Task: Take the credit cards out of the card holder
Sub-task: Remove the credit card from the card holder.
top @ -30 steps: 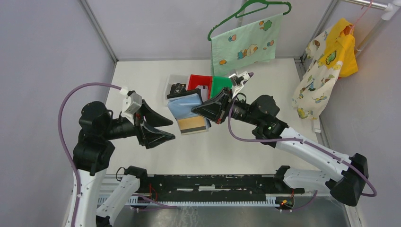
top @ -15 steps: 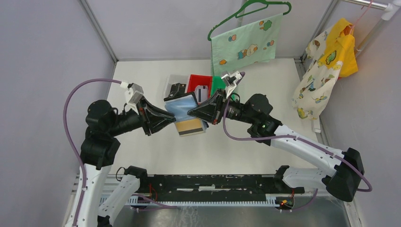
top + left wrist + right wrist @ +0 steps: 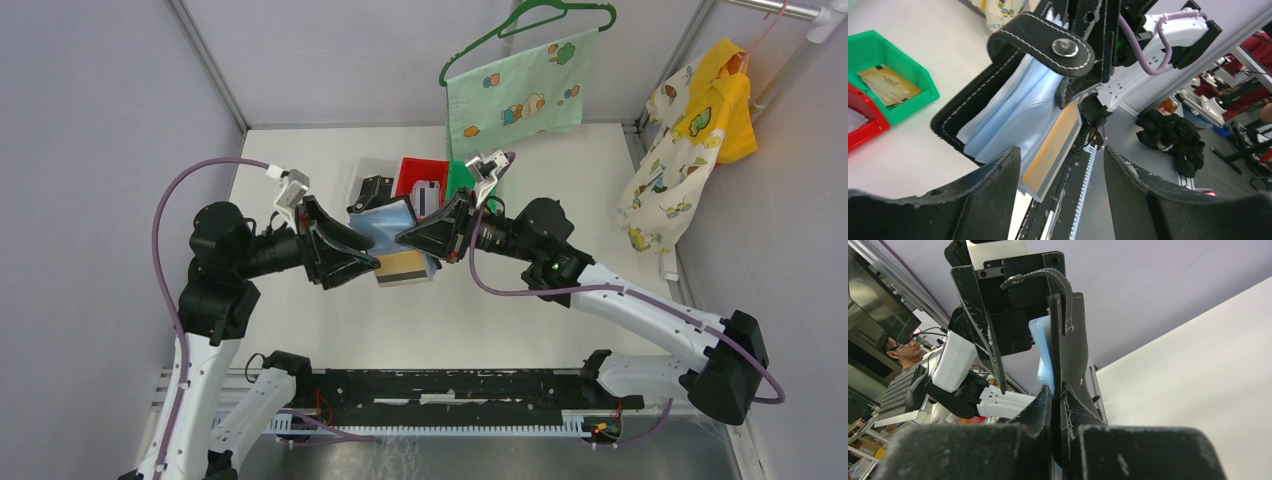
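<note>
The black card holder (image 3: 372, 213) hangs open in the air, its grey-blue lining showing, over the table's middle. My right gripper (image 3: 405, 238) is shut on its edge; the right wrist view shows the fingers (image 3: 1048, 405) pinching the black wall (image 3: 1074, 340). A tan-gold credit card (image 3: 405, 265) sticks out of the lining. In the left wrist view the holder (image 3: 975, 107) with its snap tab (image 3: 1040, 42) is close ahead, and the gold card (image 3: 1052, 145) pokes toward my open left gripper (image 3: 1063, 172), whose jaws stand either side of the card's end without touching it. The left gripper also shows in the top view (image 3: 376, 254).
Behind the holder stand a clear bin (image 3: 366, 178), a red bin (image 3: 412, 166) and a green bin (image 3: 462, 180). In the left wrist view the green bin (image 3: 918, 75) holds tan-gold cards (image 3: 889, 85). A green cloth on a hanger (image 3: 515, 95) and yellow clothing (image 3: 700, 120) hang at the back.
My left gripper has moved slightly forward beside the holder, and its open jaws now straddle the gold card's end. My right gripper has shifted slightly left with the holder.
</note>
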`<state>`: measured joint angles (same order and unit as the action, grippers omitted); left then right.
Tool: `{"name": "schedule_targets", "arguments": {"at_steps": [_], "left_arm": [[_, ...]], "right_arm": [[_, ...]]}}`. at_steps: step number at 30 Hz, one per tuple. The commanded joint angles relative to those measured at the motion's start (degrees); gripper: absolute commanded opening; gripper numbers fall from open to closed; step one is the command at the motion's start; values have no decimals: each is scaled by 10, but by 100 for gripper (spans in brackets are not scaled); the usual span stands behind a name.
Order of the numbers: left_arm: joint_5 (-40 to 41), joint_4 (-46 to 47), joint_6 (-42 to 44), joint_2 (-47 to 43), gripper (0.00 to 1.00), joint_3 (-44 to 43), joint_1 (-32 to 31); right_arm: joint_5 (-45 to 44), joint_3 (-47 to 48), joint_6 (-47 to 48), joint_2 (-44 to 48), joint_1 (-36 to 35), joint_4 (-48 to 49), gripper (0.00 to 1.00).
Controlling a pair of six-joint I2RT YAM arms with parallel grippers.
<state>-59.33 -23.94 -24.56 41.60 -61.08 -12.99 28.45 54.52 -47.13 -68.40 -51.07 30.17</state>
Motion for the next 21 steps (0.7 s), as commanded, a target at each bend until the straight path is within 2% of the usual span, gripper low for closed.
{"name": "schedule_targets", "arguments": {"at_steps": [1, 6, 9, 14, 17, 21], "left_arm": [[71, -54, 69, -4, 69, -33, -1], [194, -90, 134, -20, 70, -40, -1], [209, -104, 141, -15, 69, -37, -1], [148, -79, 98, -13, 69, -22, -1], [54, -39, 67, -20, 68, -11, -1], [-21, 45, -1, -32, 55, 13, -1]], "right_arm": [[9, 22, 5, 23, -5, 56, 4], [9, 33, 9, 28, -5, 45, 4], [12, 33, -1, 23, -5, 55, 1], [19, 26, -25, 11, -6, 81, 1], [17, 21, -30, 11, -7, 89, 2], [23, 22, -32, 1, -9, 85, 7]]}}
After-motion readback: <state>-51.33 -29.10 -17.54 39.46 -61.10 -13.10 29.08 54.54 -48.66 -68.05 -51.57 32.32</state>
